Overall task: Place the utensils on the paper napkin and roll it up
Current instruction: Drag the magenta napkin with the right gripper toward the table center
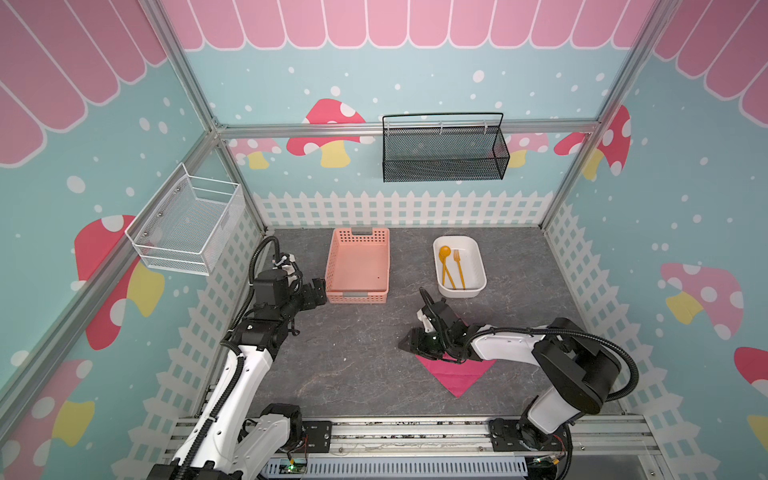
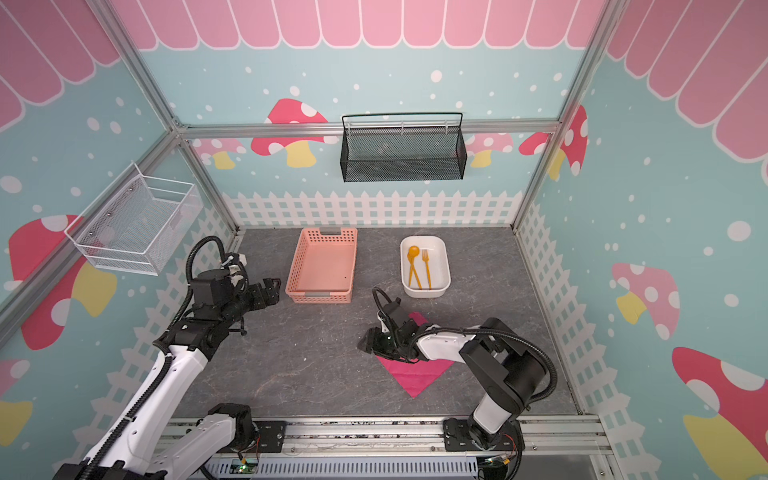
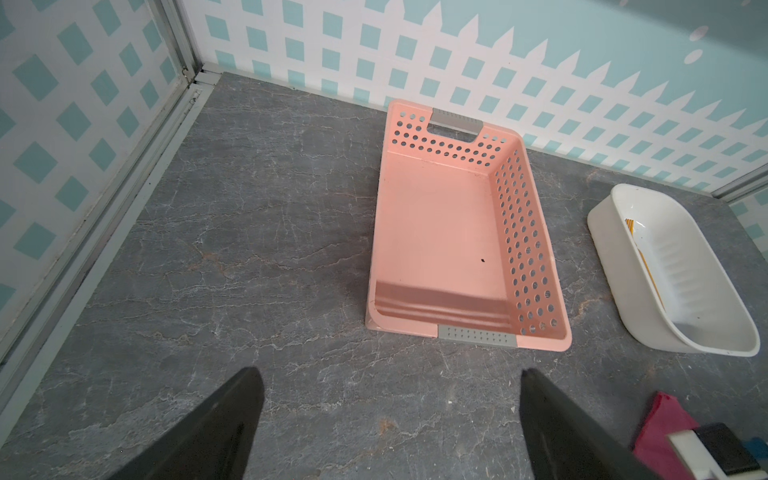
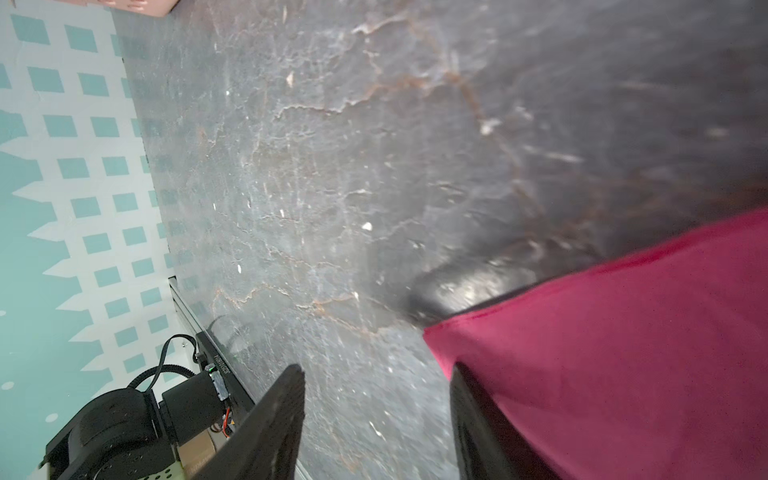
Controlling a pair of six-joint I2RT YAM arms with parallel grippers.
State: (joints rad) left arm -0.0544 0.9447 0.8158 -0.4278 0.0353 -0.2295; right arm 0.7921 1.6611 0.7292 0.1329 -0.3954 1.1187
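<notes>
Hovering right gripper [image 4: 374,370]: fingers partway apart, nothing held that we can confirm; one tip meets the paper napkin [image 1: 457,374], near right, perhaps to flatten it.
Left gripper [image 3: 389,372]: wide open, empty, waiting left.
Utensils [image 1: 459,270]: far right in the white tub [image 1: 461,293], not yet fetched.

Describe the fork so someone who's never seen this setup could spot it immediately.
On the grey table, look toward the back right for the white tub, right of the salmon basket. Inside, the fork is the orange piece lying rightmost, apart from the round-bowled spoon, its tines pointing toward the back wall.
</notes>
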